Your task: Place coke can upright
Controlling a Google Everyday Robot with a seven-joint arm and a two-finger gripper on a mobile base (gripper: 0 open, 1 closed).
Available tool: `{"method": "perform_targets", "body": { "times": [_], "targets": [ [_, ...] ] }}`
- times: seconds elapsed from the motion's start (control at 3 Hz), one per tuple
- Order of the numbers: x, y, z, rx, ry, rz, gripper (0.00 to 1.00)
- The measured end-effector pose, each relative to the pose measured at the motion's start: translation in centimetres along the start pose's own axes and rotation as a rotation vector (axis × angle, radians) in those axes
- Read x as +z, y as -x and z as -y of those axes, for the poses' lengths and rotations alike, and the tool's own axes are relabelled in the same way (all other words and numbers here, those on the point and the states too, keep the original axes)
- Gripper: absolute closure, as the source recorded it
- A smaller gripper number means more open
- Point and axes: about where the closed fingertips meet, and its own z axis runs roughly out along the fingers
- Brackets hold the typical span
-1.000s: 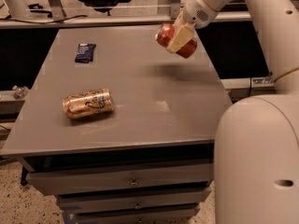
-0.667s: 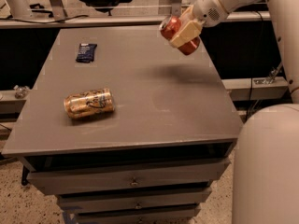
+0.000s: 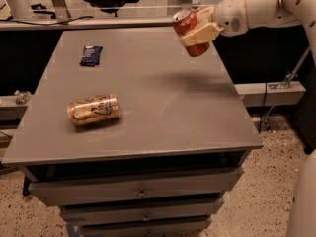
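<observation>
We see the cream two-finger end effector [image 3: 196, 32] clenched around the small red-orange aluminium coke can [image 3: 188, 23] with its silver top. It is held in the air above the far right corner of the grey tabletop [image 3: 163, 98], at roughly 1 o'clock from the tabletop's middle. The coke can sits inside the grip itself, so nothing has to be reached for. What matters is its long axis, which leans from the silver top at 11 o'clock to the base at 5 o'clock, not far off vertical. We judge that the next move calls for a small wrist correction and a descent to the surface below (a soft shadow marks roughly where). A gold patterned can [image 3: 94, 109] lies on its side, well apart at 8 o'clock from the end effector. A dark blue snack packet [image 3: 91, 55] lies at 9 o'clock near the far left edge. Neither stands in the way of the descent.
</observation>
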Motion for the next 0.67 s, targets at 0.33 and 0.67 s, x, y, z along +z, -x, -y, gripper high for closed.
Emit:
{"method": "perform_targets", "body": {
  "times": [0.33, 0.67],
  "targets": [
    [0.05, 0.0, -0.01, -0.001, 0.001, -0.002, 1.0],
    [0.33, -0.22, -0.02, 0.031, -0.022, 0.07, 1.0]
  ]
}}
